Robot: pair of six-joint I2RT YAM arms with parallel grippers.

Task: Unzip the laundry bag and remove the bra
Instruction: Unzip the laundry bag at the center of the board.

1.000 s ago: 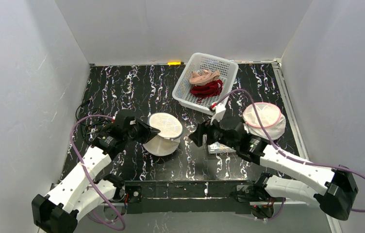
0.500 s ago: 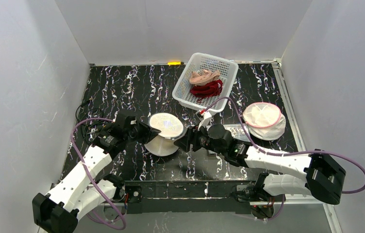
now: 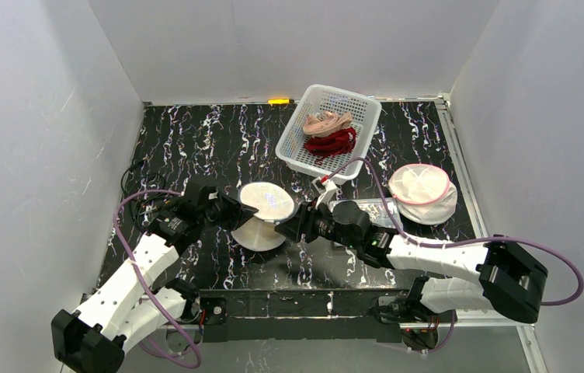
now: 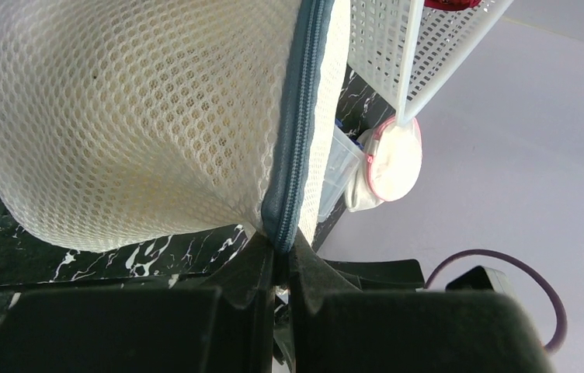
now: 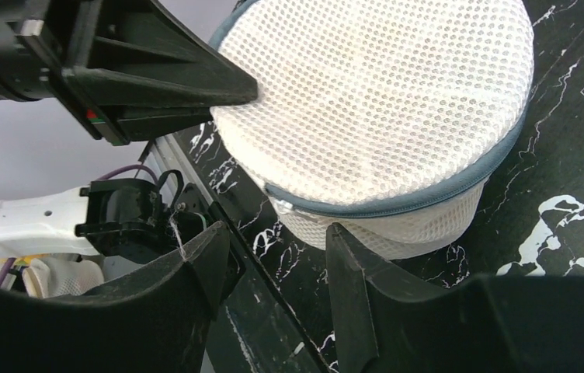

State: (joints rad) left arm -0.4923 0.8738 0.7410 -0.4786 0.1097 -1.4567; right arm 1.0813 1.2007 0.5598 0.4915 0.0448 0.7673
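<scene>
The round white mesh laundry bag [image 3: 265, 203] sits at mid-table, tilted, with a blue-grey zipper [image 5: 405, 202] round its rim. My left gripper [image 3: 235, 214] is shut on the zipper seam [image 4: 283, 225] at the bag's left edge. My right gripper [image 3: 288, 229] is at the bag's right side, open, its fingertips [image 5: 341, 237] just short of the zipper. A small silver zipper pull [image 5: 279, 205] lies a little ahead of the gap. Nothing is between the right jaws. The bra is hidden; the mesh shows nothing inside.
A white plastic basket [image 3: 298, 158] at the back holds a pink garment [image 3: 326, 122] and a red one [image 3: 331, 143]. A second mesh bag with pink trim [image 3: 424, 191] lies at the right. A clear flat packet [image 3: 368, 207] lies behind my right arm.
My right arm has swung left from beside the pink-trimmed bag up to the white bag, and its jaws have narrowed. The left gripper has kept its hold.
</scene>
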